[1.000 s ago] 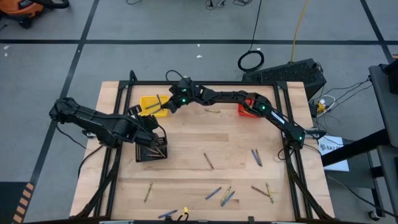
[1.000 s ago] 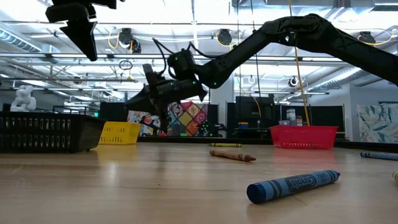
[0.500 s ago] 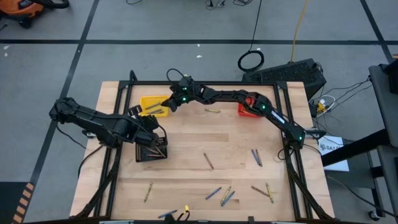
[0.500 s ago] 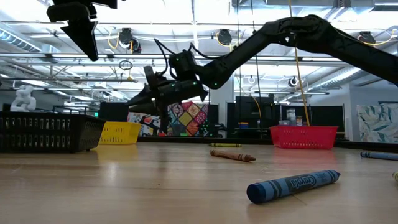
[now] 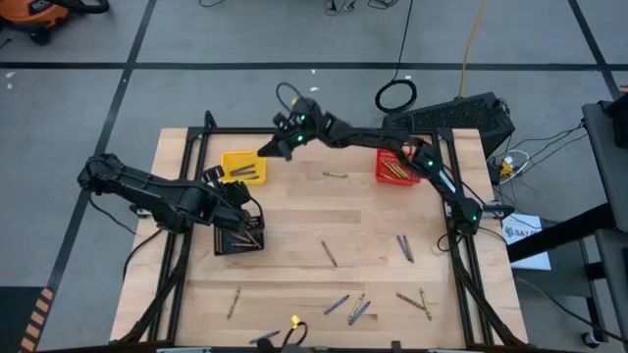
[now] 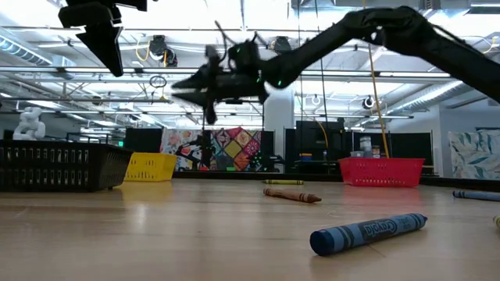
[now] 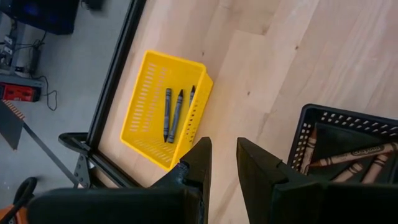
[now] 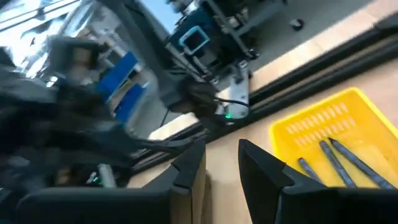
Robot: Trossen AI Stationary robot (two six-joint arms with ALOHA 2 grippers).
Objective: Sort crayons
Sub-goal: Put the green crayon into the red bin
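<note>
Right gripper [image 5: 263, 153]: raised above the table's far edge, just beyond the yellow basket [image 5: 242, 168]; its wrist view shows the fingers [image 8: 261, 171] parted with nothing between them
Left gripper [image 7: 222, 163]: over the black basket [image 5: 239, 235], fingers a little apart, empty
Yellow basket, wrist and high views: three dark crayons [image 7: 175, 114] lie inside; from above they read as separate sticks
Black basket, left wrist view: brown crayons [image 7: 348, 163] in it, partly cut off by the frame edge
Red basket [image 5: 394, 168]: high view shows yellowish sticks inside; the low view shows only its mesh wall
Loose crayons [image 5: 345, 306]: scattered over the near half of the table, one more [image 5: 336, 175] between the yellow and red baskets
Low view alone: a blue crayon [image 6: 368, 232] close up, a brown one [image 6: 292, 194] farther back
Hard to make out: right gripper is blurred in the low view; right wrist background is smeared
</note>
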